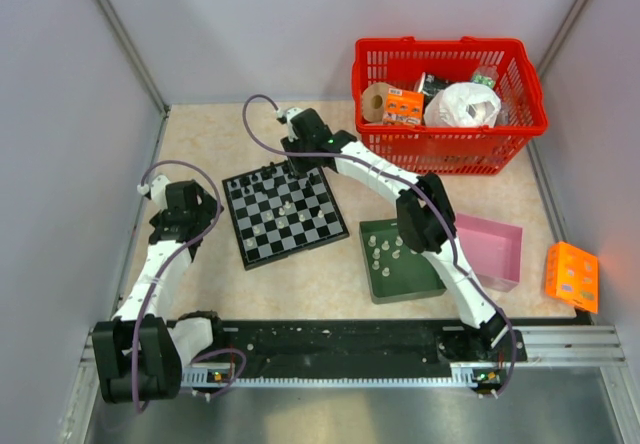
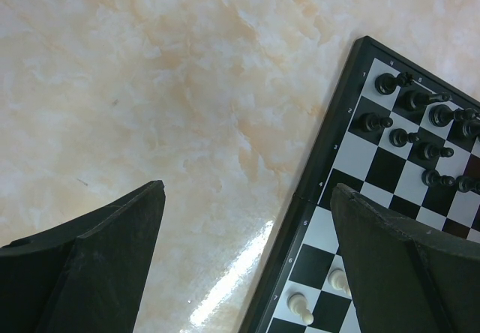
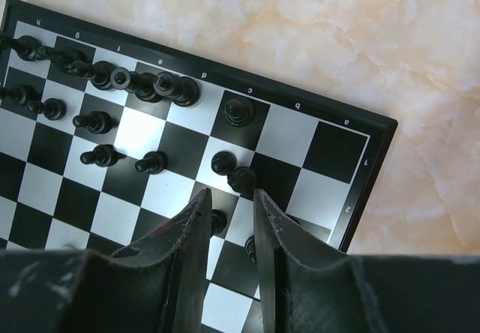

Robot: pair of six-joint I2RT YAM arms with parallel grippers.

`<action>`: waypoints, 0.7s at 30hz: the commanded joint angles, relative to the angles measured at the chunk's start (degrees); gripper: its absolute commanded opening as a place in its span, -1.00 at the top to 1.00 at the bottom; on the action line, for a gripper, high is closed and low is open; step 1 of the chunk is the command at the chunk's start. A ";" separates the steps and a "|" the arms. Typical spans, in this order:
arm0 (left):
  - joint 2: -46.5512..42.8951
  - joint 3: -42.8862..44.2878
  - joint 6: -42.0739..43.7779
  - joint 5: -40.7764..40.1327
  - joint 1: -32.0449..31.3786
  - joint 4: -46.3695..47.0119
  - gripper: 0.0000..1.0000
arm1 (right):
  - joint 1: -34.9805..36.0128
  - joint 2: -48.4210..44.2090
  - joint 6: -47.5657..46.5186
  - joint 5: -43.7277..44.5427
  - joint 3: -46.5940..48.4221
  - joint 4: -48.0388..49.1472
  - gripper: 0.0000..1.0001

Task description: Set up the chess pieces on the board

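The board (image 1: 262, 232) lies left of the table's centre. Several black chess pieces (image 1: 270, 176) crowd its far rows, and a few whitish ones (image 1: 287, 207) stand near its middle. More whitish pieces (image 1: 385, 249) lie in the green tray. My right gripper (image 1: 299, 168) hovers over the far side of the board (image 3: 330, 149). Its jaws (image 3: 231, 194) are a narrow gap apart with parts of black pieces showing between them, and a black piece (image 3: 241, 179) stands just past the fingertips. My left gripper (image 2: 247, 189) is wide open above the bare table beside the board's edge (image 2: 315, 190), near two whitish pawns (image 2: 300, 307).
A dark green tray (image 1: 410, 279) sits right of the board, with a pink box (image 1: 490, 254) beside it. A red basket (image 1: 450, 154) of packages stands at the back right. An orange box (image 1: 572, 276) lies at the right edge.
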 commanded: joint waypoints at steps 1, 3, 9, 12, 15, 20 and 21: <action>-0.99 2.27 0.34 -0.02 0.25 0.91 -0.94 | -0.44 -0.02 0.36 -1.19 2.84 0.31 0.42; -0.90 2.35 0.25 0.07 0.25 1.00 -0.94 | -0.44 0.59 0.45 -1.54 3.10 0.14 0.42; -0.98 2.27 0.25 0.07 0.25 1.00 -0.94 | -0.36 2.09 0.45 -1.71 4.42 -0.30 0.42; -1.07 2.18 0.25 -0.02 0.25 0.91 -0.94 | -0.53 3.05 0.54 -1.63 5.47 -1.00 0.42; -1.07 2.35 0.34 -0.28 0.25 0.91 -0.94 | -0.62 3.67 0.54 -1.36 5.91 -1.18 0.42; -1.07 2.27 0.25 -0.37 0.25 0.91 -0.94 | -0.53 4.02 0.45 -1.01 5.74 -1.18 0.45; -0.99 2.18 0.34 -0.37 0.25 0.91 -0.94 | -0.53 4.02 0.53 -1.01 5.74 -1.18 0.45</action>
